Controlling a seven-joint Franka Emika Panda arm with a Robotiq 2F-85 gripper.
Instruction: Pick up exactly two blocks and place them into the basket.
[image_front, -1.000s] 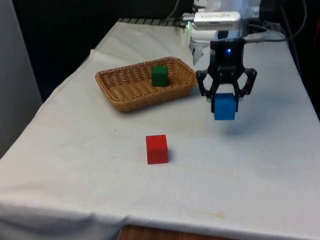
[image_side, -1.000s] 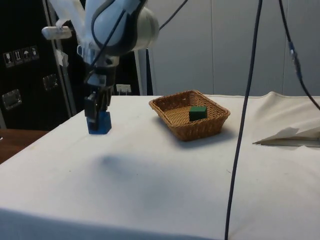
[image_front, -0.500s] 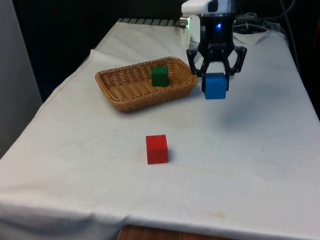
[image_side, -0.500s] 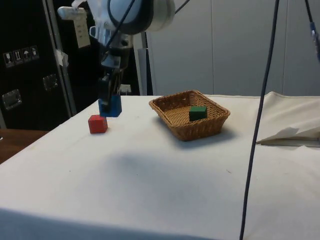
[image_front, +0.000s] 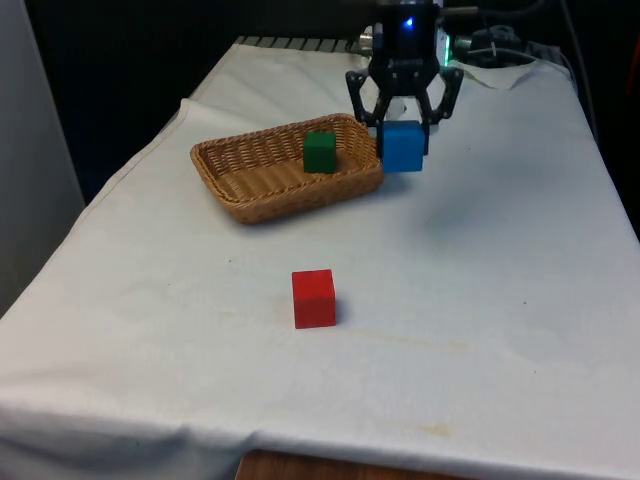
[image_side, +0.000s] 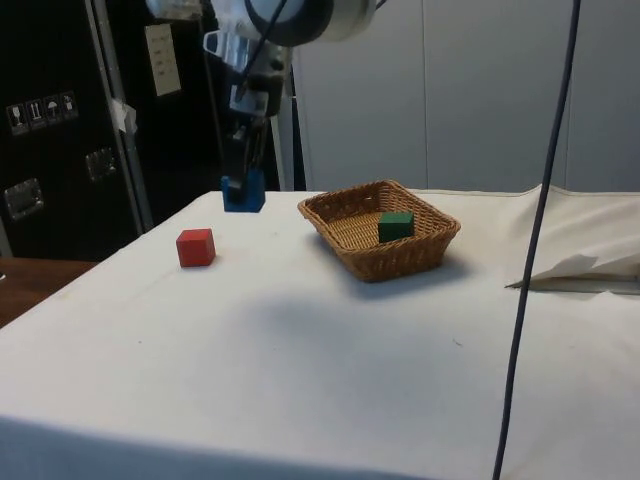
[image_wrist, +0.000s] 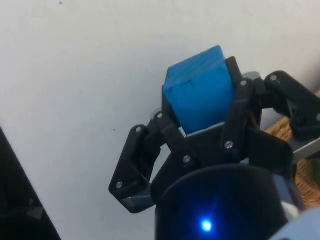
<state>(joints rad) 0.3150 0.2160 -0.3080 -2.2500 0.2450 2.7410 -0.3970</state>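
My gripper (image_front: 403, 125) (image_side: 243, 185) (image_wrist: 200, 107) is shut on a blue block (image_front: 403, 146) (image_side: 243, 194) (image_wrist: 199, 95), held in the air just off the basket's rim on the front view's right. The wicker basket (image_front: 252, 193) (image_side: 400, 257) stands at mid-table with a green block (image_front: 319, 152) (image_side: 396, 225) inside it. A red block (image_front: 313, 298) (image_side: 195, 247) rests on the cloth nearer the camera in the front view, well apart from the basket.
Dark cables (image_side: 530, 230) hang down in the side view. The cloth is folded and rumpled (image_side: 580, 270) beyond the basket in that view. Open cloth (image_front: 480, 300) lies around the red block.
The gripper has risen and carried the blue block away from the red block toward the basket, going from the front view's right to beside the rim.
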